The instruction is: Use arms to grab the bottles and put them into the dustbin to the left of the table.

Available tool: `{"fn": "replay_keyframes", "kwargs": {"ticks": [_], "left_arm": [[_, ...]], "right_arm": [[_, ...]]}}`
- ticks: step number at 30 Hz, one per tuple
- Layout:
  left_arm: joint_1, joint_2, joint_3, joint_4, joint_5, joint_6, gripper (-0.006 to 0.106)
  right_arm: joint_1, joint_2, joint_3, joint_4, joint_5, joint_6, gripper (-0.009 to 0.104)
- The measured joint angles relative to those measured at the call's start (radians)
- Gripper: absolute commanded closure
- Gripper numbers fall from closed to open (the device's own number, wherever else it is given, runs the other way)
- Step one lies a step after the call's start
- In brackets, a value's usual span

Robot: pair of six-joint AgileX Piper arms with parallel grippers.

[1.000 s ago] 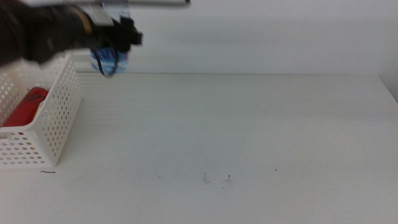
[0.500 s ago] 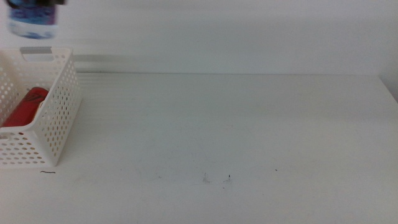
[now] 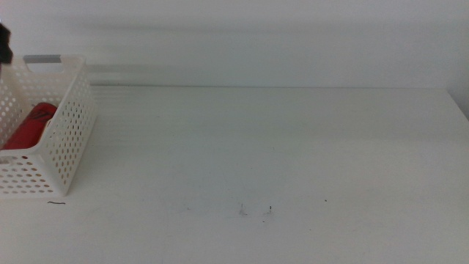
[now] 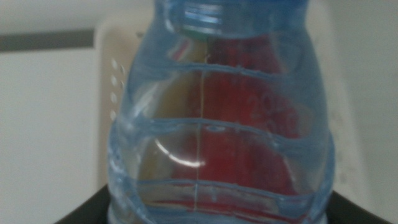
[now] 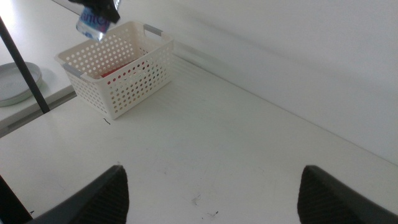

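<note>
Water bottle over the dustbin

Left gripper [image 5: 99,9] clamps the clear ribbed water bottle [image 4: 217,118] above the perforated white dustbin [image 5: 118,71], apparently; right gripper [image 5: 211,190] spread apart.

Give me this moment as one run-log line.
left gripper: holding water bottle above dustbin | right gripper: open, waiting over table | red can: in dustbin

white table [image 3: 293,147], dustbin [image 3: 69,139] at its left edge
</note>
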Motion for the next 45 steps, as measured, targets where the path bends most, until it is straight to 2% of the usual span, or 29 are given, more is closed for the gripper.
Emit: {"fn": "replay_keyframes", "kwargs": {"ticks": [12,15,21,24,27,38,45], "left_arm": [[0.007,0.209,0.0,-0.006,-0.006,0.026,0.063],[0.007,0.249,0.0,-0.019,-0.01,0.032,0.059],[-0.001,0.268,0.0,-0.021,-0.018,0.035,0.035],[-0.023,0.268,0.0,-0.021,-0.028,0.035,0.016],[-0.036,0.266,-0.008,-0.018,-0.032,0.027,0.007],[-0.043,0.168,-0.019,0.011,0.018,-0.057,0.007],[-0.085,-0.018,0.021,0.006,0.013,-0.089,0.007]], "right_arm": [[0.0,0.0,0.0,0.0,0.0,0.0,0.003],[0.0,0.0,0.0,0.0,0.0,0.0,0.003],[0.0,0.0,0.0,0.0,0.0,0.0,0.003],[0.0,0.0,0.0,0.0,0.0,0.0,0.003],[0.0,0.0,0.0,0.0,0.0,0.0,0.003],[0.0,0.0,0.0,0.0,0.0,0.0,0.003],[0.0,0.002,0.0,0.0,0.0,0.0,0.003]]}}
